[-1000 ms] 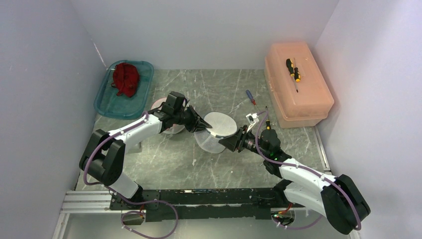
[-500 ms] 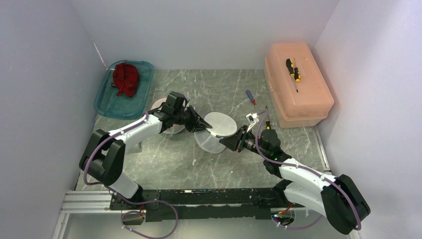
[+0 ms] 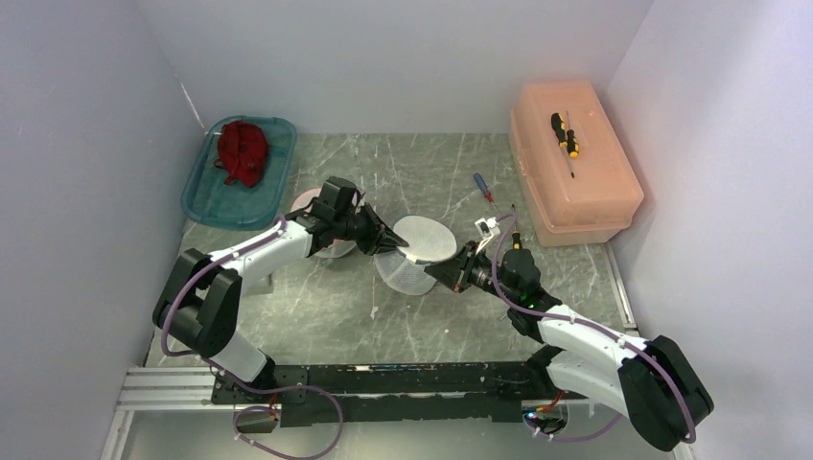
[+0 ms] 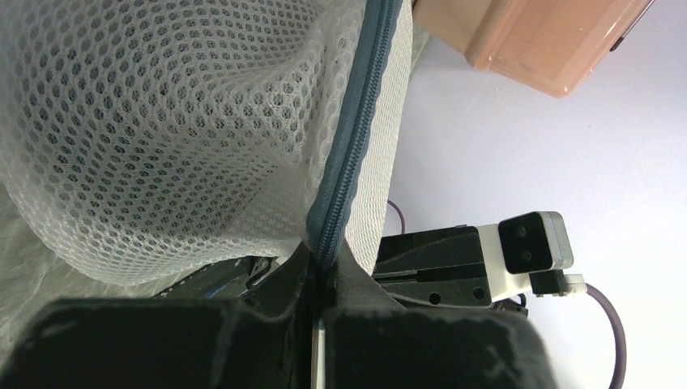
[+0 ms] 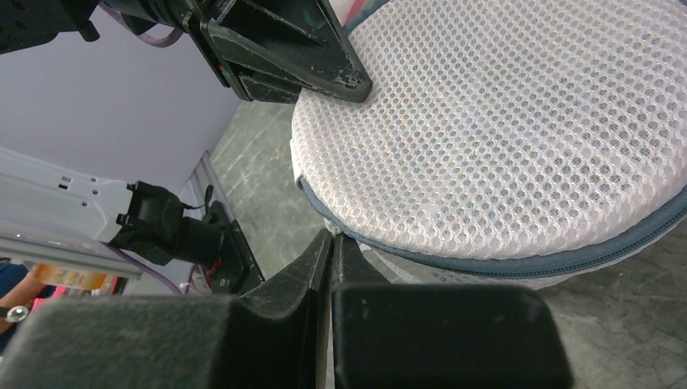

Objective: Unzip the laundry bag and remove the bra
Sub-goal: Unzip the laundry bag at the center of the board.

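The laundry bag (image 3: 422, 241) is a white mesh drum with a grey-blue zip, lifted between my two grippers at mid-table. My left gripper (image 3: 391, 242) is shut on the zip (image 4: 356, 121) at the bag's left rim, and the tape runs down between its fingertips (image 4: 324, 255). From the right, my right gripper (image 3: 449, 272) has its jaws pressed together at the bag's (image 5: 502, 121) lower rim, pinching a small white bit of the edge just beside the zip (image 5: 567, 263). The zip looks closed along what shows. The bra is hidden; the mesh (image 4: 162, 121) shows nothing inside.
A teal tray (image 3: 206, 196) at the back left holds a red garment (image 3: 240, 151). A pale pink round thing (image 3: 309, 201) lies behind the left arm. A peach box (image 3: 585, 192) at the right carries a yellow-black screwdriver (image 3: 566, 134). A blue-red screwdriver (image 3: 482, 187) lies on the table.
My right gripper's jaws have come together on the bag's near rim. The left gripper and the bag have stayed where they were.
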`<state>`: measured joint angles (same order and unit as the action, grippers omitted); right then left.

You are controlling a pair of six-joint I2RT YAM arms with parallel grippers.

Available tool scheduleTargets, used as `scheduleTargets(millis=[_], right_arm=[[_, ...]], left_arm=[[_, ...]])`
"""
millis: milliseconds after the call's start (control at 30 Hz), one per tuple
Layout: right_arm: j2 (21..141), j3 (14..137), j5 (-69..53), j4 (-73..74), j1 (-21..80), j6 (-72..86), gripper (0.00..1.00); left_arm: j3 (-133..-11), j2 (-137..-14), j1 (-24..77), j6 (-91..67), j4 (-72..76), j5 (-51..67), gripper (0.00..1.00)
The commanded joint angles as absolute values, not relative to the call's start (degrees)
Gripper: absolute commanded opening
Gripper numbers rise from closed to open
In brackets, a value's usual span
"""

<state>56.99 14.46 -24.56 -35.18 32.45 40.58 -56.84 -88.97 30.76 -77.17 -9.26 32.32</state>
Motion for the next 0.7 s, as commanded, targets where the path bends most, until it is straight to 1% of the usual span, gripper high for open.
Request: scheduleTargets(millis=[0,33,167,267,500,667], right_arm=[[56.06,15.80,-23.69,-36.54,32.52,39.68,0.02],[55.85,15.78,-23.58,-36.14,32.52,39.59,0.00],[54.63,15.86,-22.36,-33.21,32.52,38.72,0.00],[52.85,16.52,-19.79,-28.39,32.53,36.87,0.00],[49.65,18.48,-10.61,-15.29,32.48,33.18,0.00],[47.17,18.96,-1.55,-9.24,32.44,34.35,0.00]], left_arm=[[-56.43,-87.94,30.75,-76.38,-7.54,34.10,0.03],[-56.43,-87.87,30.76,-76.38,-7.58,34.02,0.03],[-56.43,-87.64,30.75,-76.15,-7.85,33.82,0.03],[-56.60,-87.54,30.77,-75.70,-8.40,33.56,0.03],[-56.88,-87.53,30.79,-74.34,-8.24,33.85,0.03],[-59.27,-87.95,30.84,-68.72,-10.73,34.54,0.03]])
